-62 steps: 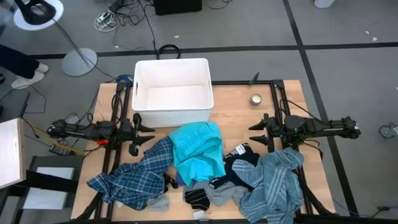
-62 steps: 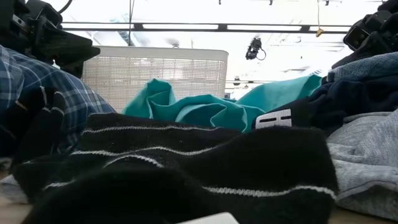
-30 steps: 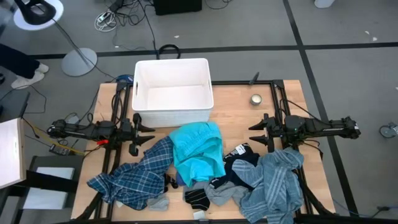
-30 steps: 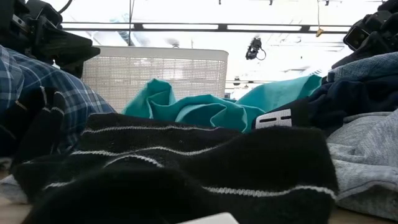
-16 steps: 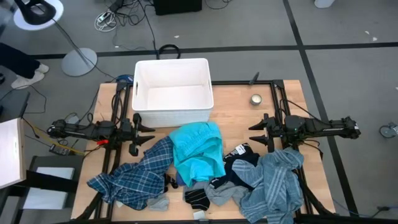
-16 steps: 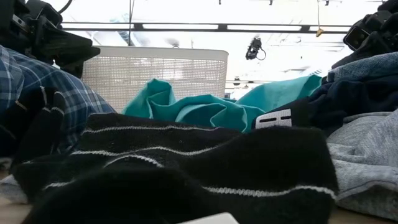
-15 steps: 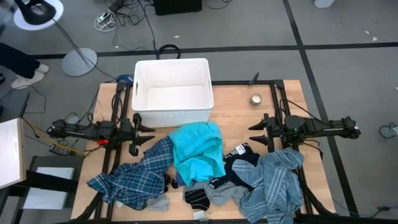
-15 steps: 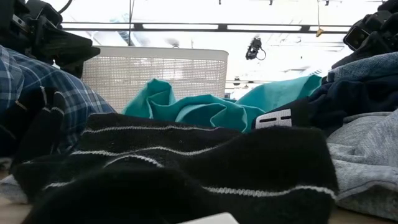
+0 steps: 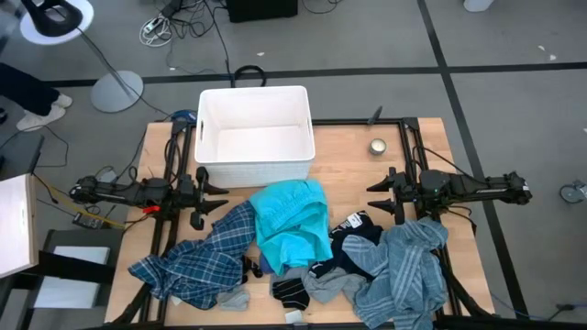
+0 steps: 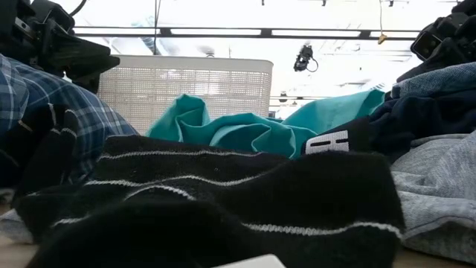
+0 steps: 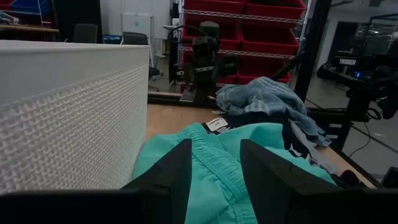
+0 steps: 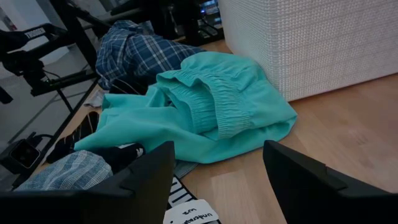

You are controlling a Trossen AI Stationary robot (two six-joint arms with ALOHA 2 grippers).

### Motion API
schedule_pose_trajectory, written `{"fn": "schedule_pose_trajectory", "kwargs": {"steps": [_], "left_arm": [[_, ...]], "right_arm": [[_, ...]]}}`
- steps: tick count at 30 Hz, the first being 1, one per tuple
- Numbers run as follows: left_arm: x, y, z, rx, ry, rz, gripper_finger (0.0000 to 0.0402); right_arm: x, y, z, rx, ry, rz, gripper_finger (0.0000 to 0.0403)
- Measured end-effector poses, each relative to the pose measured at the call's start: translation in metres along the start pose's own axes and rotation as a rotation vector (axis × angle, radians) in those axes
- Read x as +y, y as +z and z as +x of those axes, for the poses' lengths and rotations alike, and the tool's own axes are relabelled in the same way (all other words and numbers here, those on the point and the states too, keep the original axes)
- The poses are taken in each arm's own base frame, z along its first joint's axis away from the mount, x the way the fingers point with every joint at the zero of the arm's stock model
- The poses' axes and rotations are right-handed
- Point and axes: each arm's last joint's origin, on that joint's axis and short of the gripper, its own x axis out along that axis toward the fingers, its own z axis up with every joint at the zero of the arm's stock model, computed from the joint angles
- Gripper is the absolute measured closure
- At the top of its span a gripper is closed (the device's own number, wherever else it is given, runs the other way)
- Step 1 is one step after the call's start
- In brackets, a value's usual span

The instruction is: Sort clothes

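Sorting looked unstarted: the clothes (image 9: 303,252) lay heaped beside the empty bin (image 9: 254,134), both end effectors spread apart, holding nothing.

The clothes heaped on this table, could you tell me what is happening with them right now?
Nothing is being handled yet. The left gripper and right gripper both hang open at the table's sides, facing the turquoise garment between them. The blue plaid shirt, light-blue striped shirt and black striped piece lie in the heap nearer the table's front edge. The white bin behind it is empty.
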Motion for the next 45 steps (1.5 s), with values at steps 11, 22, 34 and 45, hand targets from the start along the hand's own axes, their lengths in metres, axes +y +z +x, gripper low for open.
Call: {"fn": "schedule_pose_trajectory", "kwargs": {"steps": [11, 22, 34, 45], "left_arm": [[0.0, 0.0, 0.0, 0.0, 0.0, 0.0, 0.0259], [0.0, 0.0, 0.0, 0.0, 0.0, 0.0, 0.0259], [0.0, 0.002, 0.0, -0.019, -0.003, -0.035, 0.0259], [-0.002, 0.03, -0.005, -0.305, -0.097, -0.54, 0.0259]], "right_arm": [[0.0, 0.0, 0.0, 0.0, 0.0, 0.0, 0.0156], [0.0, 0.0, 0.0, 0.0, 0.0, 0.0, 0.0156], [0.0, 0.0, 0.0, 0.0, 0.0, 0.0, 0.0156], [0.0, 0.0, 0.0, 0.0, 0.0, 0.0, 0.0156]]}}
